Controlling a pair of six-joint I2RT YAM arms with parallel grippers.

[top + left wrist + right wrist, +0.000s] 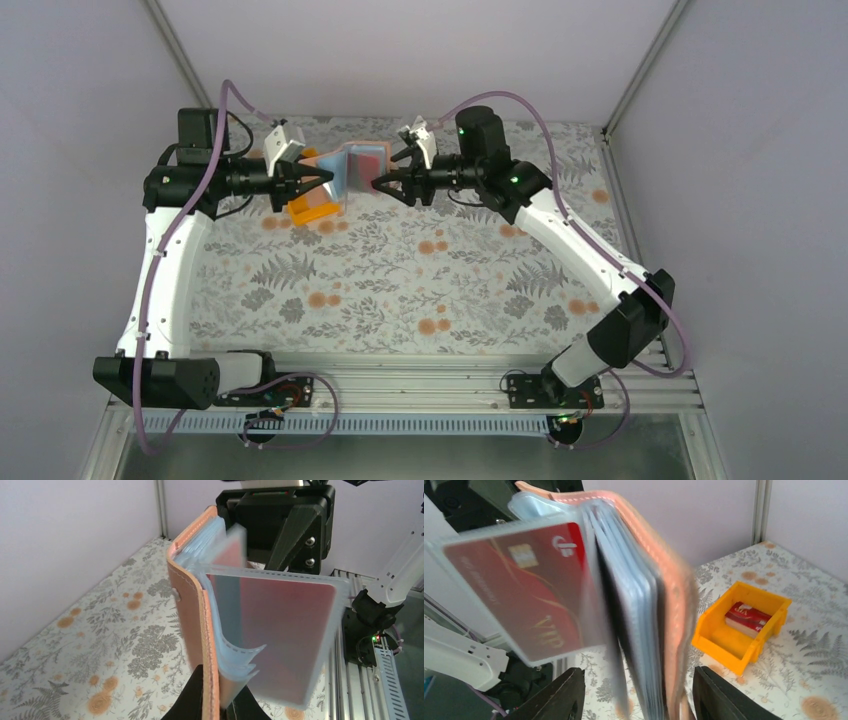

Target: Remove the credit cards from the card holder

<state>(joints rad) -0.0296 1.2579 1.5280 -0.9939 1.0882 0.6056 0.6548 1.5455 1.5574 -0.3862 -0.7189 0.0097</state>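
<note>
The tan card holder hangs open in the air between both arms, its pale blue plastic sleeves fanned out. My left gripper is shut on the lower edge of its tan cover. One clear sleeve stands out sideways with a red credit card inside it; the same credit card shows gold lettering in the right wrist view. My right gripper is open, its fingers standing well apart on either side of the sleeves and the cover, with gaps showing on both sides.
An orange plastic tray sits on the floral tablecloth below and behind the holder, with a small stack of red cards lying in it. From above, the tray lies just under my left gripper.
</note>
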